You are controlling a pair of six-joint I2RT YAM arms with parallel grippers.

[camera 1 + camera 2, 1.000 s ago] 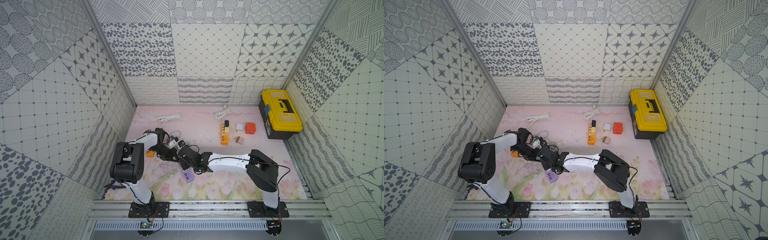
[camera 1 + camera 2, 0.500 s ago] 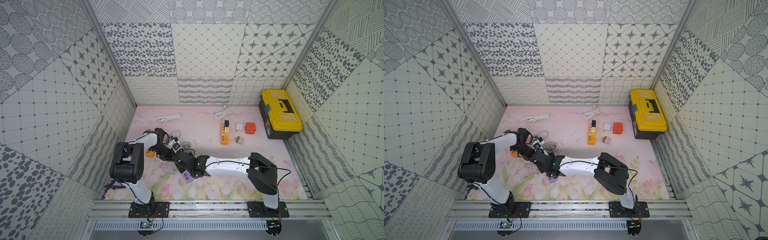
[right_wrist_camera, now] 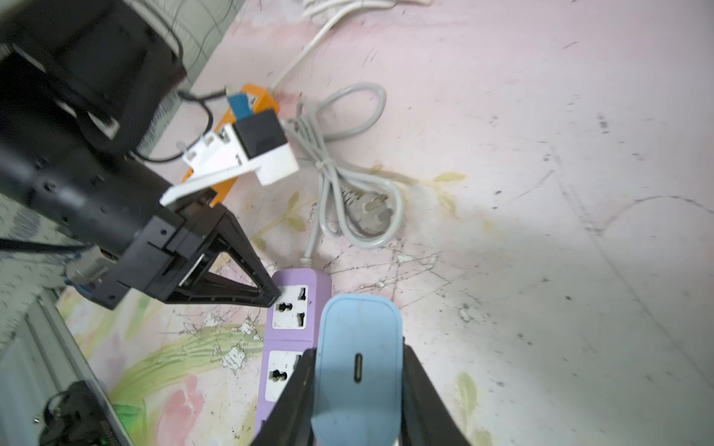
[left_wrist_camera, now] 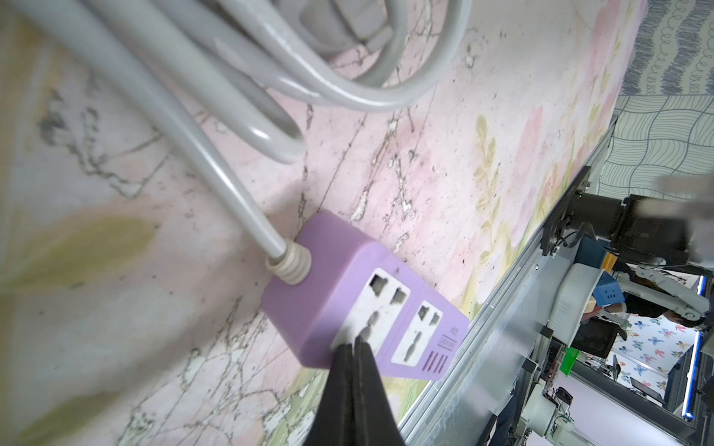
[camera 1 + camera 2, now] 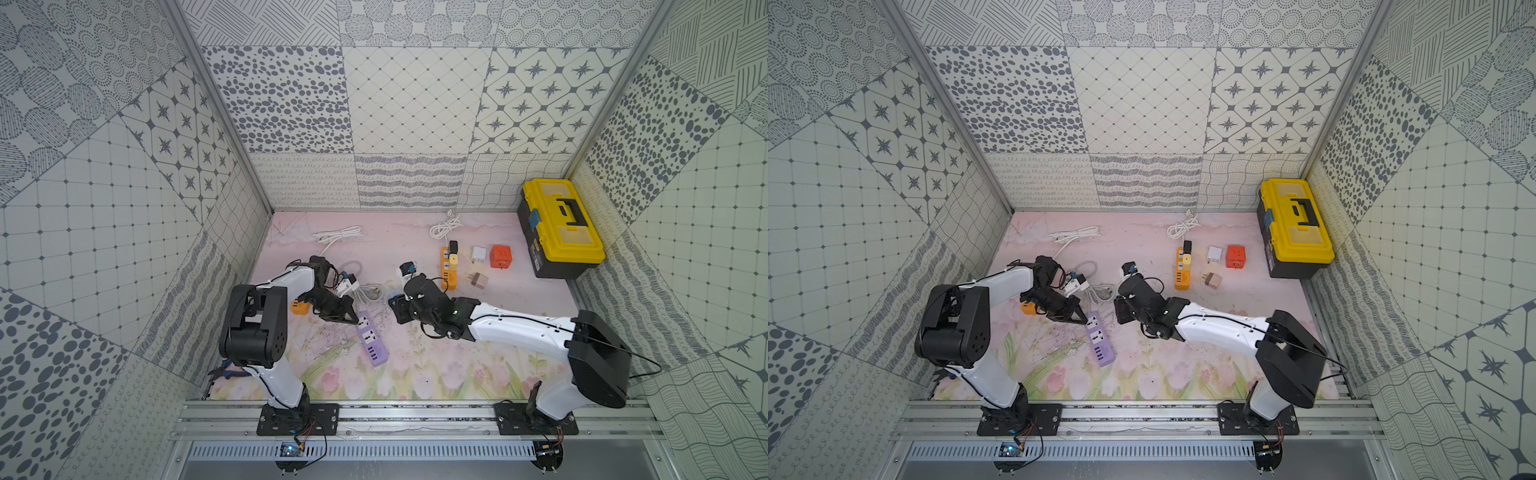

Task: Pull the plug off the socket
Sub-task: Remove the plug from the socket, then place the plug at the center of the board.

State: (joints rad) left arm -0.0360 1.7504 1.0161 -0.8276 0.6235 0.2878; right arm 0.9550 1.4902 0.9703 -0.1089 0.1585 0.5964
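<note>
Half a second back my right gripper (image 3: 358, 353) was down on the purple strip (image 5: 371, 343), hard beside my left gripper (image 5: 350, 319). Now it has swung clear, toward two o'clock from the strip's far end in both top views, and it carries the blue plug (image 3: 359, 336) with it. My right fingers are clamped on the plug's two flanks, and the plug is well off the strip. Both sockets (image 4: 382, 305) on the strip stand bare (no prongs left in either, as far as I can see). My left fingers are pinched tight together on nothing, their tips pressing the strip's face at its far end to pin it down. I judge the pull is made, and what remains is to set the plug down somewhere safe. The one container, the yellow toolbox (image 5: 561, 224), sits at two o'clock in the scene with its lid shut, so its contents are hidden from me.
</note>
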